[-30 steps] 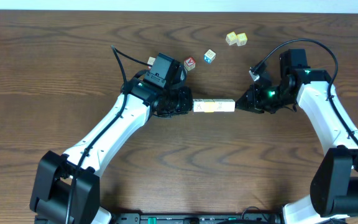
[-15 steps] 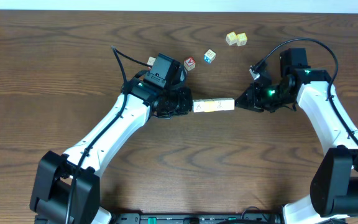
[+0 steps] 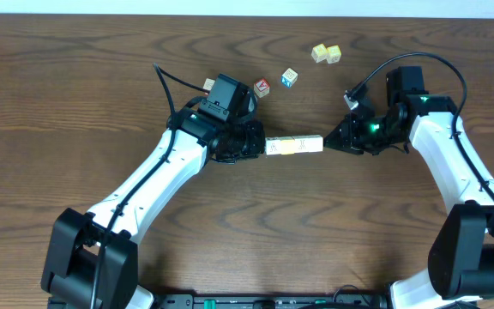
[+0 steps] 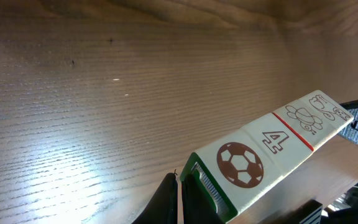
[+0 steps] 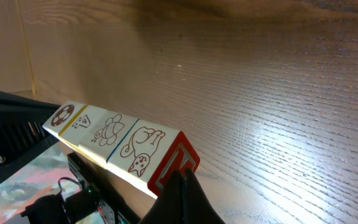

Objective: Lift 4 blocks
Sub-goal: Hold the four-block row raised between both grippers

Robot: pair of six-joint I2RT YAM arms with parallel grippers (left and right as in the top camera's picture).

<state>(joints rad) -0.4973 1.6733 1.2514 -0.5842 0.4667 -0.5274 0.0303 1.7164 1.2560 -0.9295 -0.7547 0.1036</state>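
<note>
4 blocks (image 3: pixel 294 146) pinched between left gripper (image 3: pixel 262 147), right gripper (image 3: pixel 327 144).

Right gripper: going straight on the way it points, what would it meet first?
The row of four blocks: the right gripper looks pressed against its red-framed end face, with the left gripper at the far end.

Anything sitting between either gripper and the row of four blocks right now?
Nothing visible. The left gripper and right gripper, both shut, press directly on opposite ends of the four-block row. The red-faced cube, blue-faced cube and yellow-green pair lie farther back, apart from it.
</note>
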